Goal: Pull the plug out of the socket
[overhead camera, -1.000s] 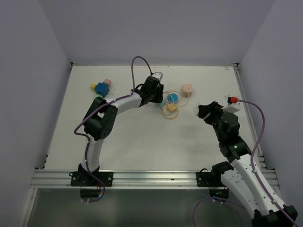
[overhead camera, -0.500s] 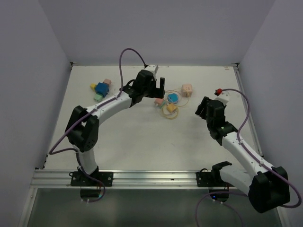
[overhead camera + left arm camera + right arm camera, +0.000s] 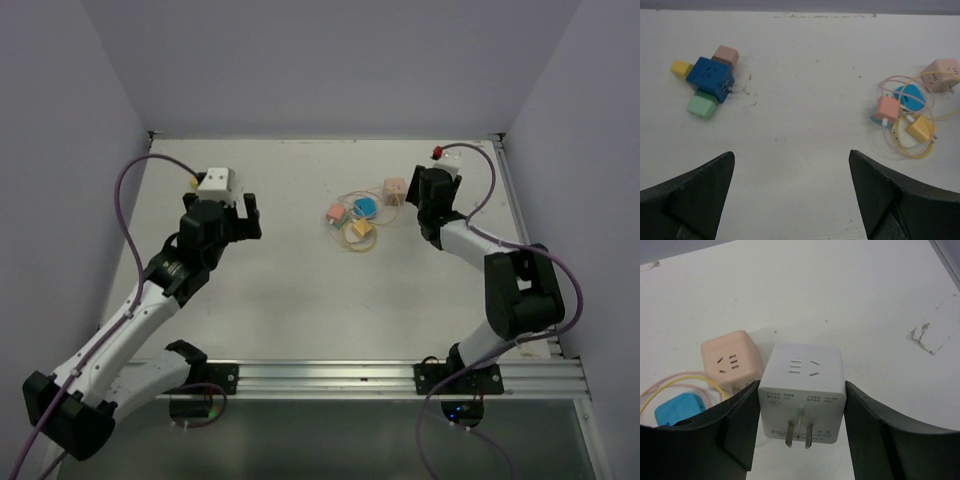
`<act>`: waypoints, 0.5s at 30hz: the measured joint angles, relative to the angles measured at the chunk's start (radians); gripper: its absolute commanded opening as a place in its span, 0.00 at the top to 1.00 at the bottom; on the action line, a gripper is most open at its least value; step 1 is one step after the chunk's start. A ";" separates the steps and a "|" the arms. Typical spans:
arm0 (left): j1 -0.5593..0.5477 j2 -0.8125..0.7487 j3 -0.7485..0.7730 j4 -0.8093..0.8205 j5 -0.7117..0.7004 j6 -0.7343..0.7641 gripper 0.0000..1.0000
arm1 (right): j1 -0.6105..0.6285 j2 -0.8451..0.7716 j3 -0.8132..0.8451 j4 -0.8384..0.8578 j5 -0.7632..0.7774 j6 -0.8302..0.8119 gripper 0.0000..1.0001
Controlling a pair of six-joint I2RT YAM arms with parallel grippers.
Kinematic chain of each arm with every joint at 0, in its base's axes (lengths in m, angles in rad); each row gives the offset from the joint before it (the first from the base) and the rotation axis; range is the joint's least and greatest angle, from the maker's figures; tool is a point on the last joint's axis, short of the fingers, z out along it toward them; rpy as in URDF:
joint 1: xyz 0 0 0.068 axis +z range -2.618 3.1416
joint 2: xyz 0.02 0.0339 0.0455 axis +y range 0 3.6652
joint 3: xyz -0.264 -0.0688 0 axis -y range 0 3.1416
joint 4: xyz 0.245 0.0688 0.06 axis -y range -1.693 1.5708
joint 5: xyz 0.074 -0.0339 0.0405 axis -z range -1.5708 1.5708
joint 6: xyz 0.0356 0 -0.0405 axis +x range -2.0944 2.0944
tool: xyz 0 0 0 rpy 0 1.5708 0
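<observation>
A blue cube socket [image 3: 710, 77] lies at the far left with a yellow plug [image 3: 681, 68], a brown-pink plug [image 3: 726, 54] and a green plug [image 3: 702, 105] stuck in its sides. My left gripper [image 3: 791, 155] hangs above the bare table short of it, wide open and holding nothing. In the top view my left gripper [image 3: 222, 215] covers most of that cluster. My right gripper [image 3: 801, 385] at the far right [image 3: 432, 195] is shut on a white cube adapter [image 3: 801, 390], its three prongs pointing towards the camera.
A pink cube socket [image 3: 731, 360] [image 3: 395, 188] lies just left of the white adapter. Beside it is a tangle of thin yellow and pink cables [image 3: 352, 232] with a blue plug [image 3: 909, 96], a salmon plug [image 3: 886, 108] and a yellow plug [image 3: 920, 129]. Walls close in the table's sides and back.
My left arm has drawn back from the middle tangle to the left, and its jaws have opened wide. My right arm has moved towards the back of the table by the pink cube.
</observation>
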 measured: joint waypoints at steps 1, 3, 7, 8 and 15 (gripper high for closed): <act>0.000 -0.076 -0.070 0.000 -0.025 0.010 0.00 | -0.008 0.039 0.032 0.011 -0.001 -0.018 1.00; 0.000 -0.224 -0.200 0.007 -0.068 0.024 0.00 | -0.021 0.115 0.096 0.037 -0.006 -0.055 1.00; 0.000 -0.413 -0.309 -0.005 -0.161 0.043 0.00 | -0.040 0.224 0.181 0.089 -0.022 -0.119 1.00; 0.000 -0.435 -0.312 0.010 -0.187 0.048 0.00 | -0.046 0.244 0.196 0.094 -0.036 -0.131 1.00; 0.000 -0.435 -0.312 0.053 -0.245 0.058 0.00 | -0.072 0.361 0.275 0.081 -0.098 -0.166 1.00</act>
